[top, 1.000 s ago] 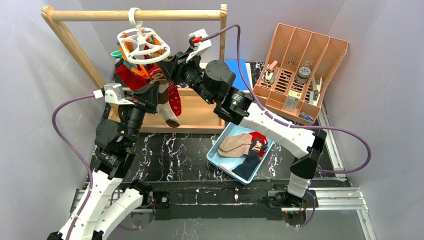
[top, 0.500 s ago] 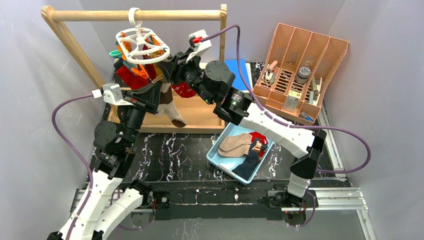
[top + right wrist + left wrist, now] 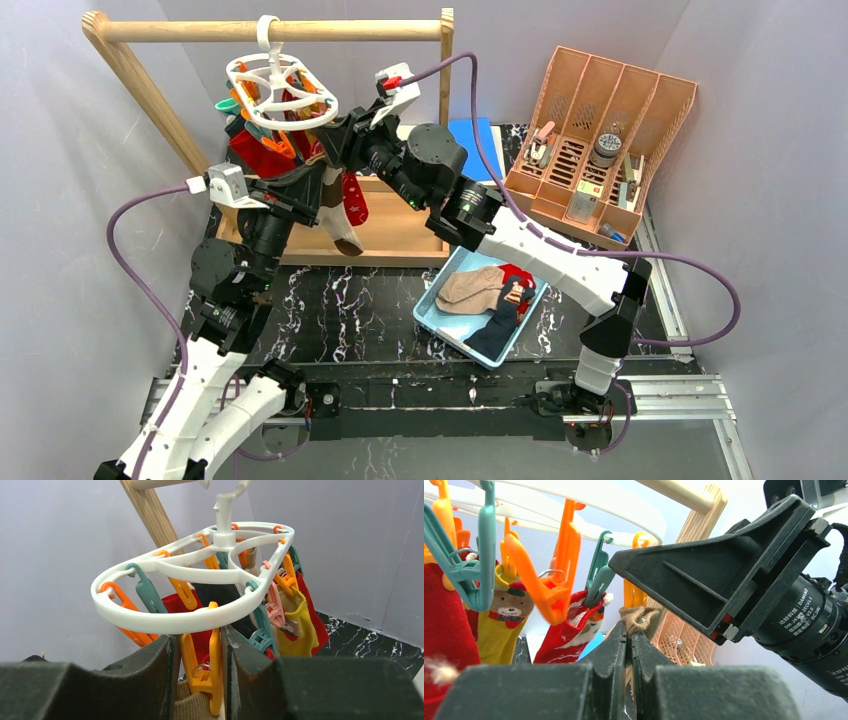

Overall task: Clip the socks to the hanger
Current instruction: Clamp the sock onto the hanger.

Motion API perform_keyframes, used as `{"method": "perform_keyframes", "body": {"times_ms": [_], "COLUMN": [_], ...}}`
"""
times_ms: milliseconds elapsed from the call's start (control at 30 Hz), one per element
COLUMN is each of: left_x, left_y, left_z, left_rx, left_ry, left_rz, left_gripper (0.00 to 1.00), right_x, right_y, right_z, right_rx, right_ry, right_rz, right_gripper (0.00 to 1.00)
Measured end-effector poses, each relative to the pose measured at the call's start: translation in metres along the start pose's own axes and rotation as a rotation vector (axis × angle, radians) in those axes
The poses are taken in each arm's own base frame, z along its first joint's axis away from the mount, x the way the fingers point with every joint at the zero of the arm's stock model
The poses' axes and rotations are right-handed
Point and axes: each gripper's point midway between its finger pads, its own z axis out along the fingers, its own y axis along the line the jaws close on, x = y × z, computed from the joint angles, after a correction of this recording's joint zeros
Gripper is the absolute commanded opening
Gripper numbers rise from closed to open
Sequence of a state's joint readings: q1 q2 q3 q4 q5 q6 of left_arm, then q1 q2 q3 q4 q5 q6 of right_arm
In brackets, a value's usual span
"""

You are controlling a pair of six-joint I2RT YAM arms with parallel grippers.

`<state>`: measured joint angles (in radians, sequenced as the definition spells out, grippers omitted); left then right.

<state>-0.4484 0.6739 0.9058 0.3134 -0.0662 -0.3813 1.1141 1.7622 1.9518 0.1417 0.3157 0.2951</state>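
Beneath the hanger (image 3: 165, 620): left gripper (image 3: 629, 632), clamped on brown sock (image 3: 641, 617) cuff, presents it to orange clip (image 3: 202, 676); right gripper (image 3: 200, 645) pinches that clip, apparently to spread its mouth.

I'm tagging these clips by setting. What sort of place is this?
Likely a lab test booth, not a home: plain grey walls box in a marbled table, with a hanger on a small wooden rail.

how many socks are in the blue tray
3: a tan sock at the far left of the tray, a red sock at its far right, and a navy sock at the near end. More may lie hidden underneath.
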Motion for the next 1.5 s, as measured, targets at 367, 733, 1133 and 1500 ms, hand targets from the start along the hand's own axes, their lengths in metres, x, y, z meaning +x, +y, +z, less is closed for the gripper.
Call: {"method": "perform_keyframes", "body": {"times_ms": [367, 733, 1133, 1500], "left_x": [0.000, -0.002, -0.002, 0.005], "left_y": [0.001, 0.002, 0.003, 0.006], "left_z": [0.000, -0.002, -0.002, 0.002], "left_rx": [-0.002, -0.007, -0.012, -0.018], "left_ry": [-0.001, -0.003, -0.004, 0.013], "left_rz": [0.014, 0.030, 0.035, 0.040], "left_gripper": [0.00, 0.00, 0.00, 0.00], "right_x": [0.004, 0.004, 0.011, 0.011], "right_y": [0.001, 0.004, 0.004, 0.015], "right_z": [0.000, -0.002, -0.003, -0.010], "right_rx": [-0.006, -0.016, -0.021, -0.082], "right_ry": [0.013, 0.029, 0.061, 0.091], "right_rz": [0.014, 0.015, 0.011, 0.011], "right_gripper": [0.09, 0.40, 0.68, 0.98]}}
